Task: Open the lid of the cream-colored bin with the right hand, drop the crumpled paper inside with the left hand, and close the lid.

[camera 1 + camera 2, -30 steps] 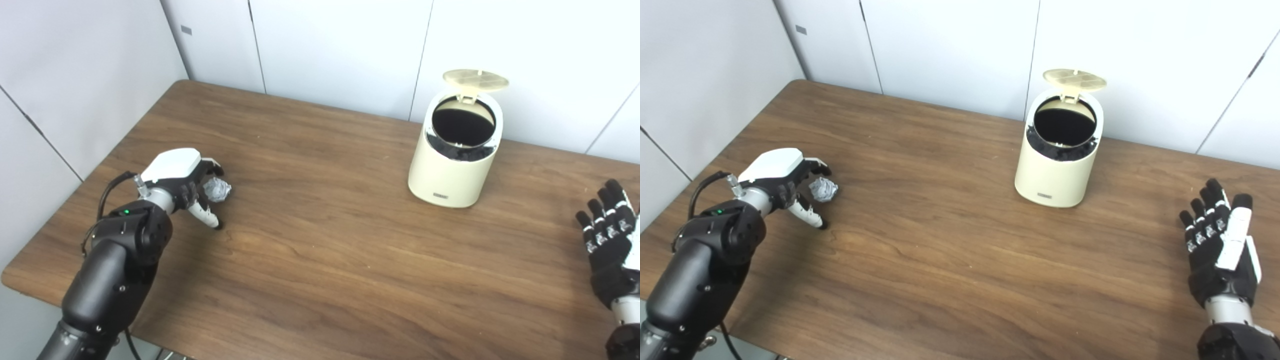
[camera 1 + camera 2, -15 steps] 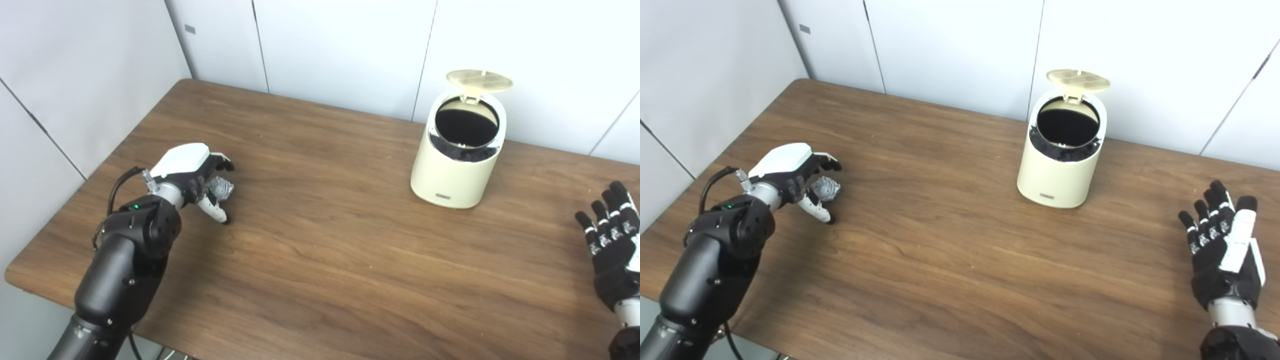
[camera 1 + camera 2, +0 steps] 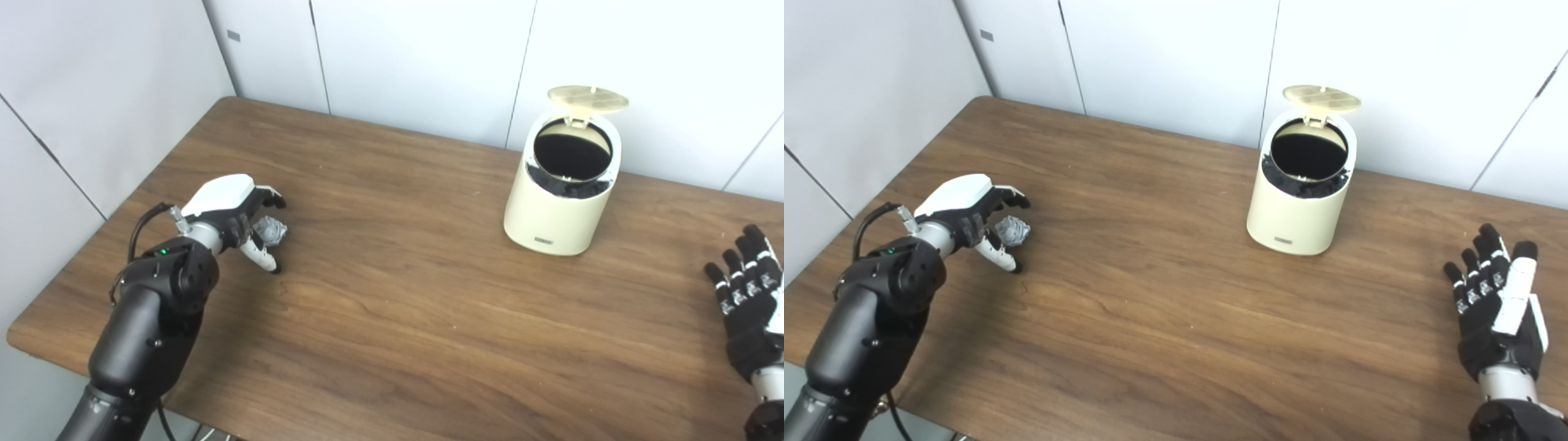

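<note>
Cream-coloured bin (image 3: 1302, 208) standing upright at the far side of the wooden table (image 3: 1164, 318), close to the white wall panels (image 3: 1164, 55), with its round lid (image 3: 1322, 98) flipped up on the back hinge and the dark inside showing. Well apart from it, near the left edge of the table, a grey ball of crumpled paper (image 3: 1013, 229) lying on the wood, cupped by the left hand (image 3: 971, 211). Fingers (image 3: 1012, 197) curled over the top of the paper, thumb (image 3: 999, 258) reaching down on the near side with its tip at the wood; cannot tell whether actually gripped or only enclosed. Right hand (image 3: 1497, 306) low at the right near edge, palm turned inward, fingers spread and straight, holding nothing, well away from the bin
</note>
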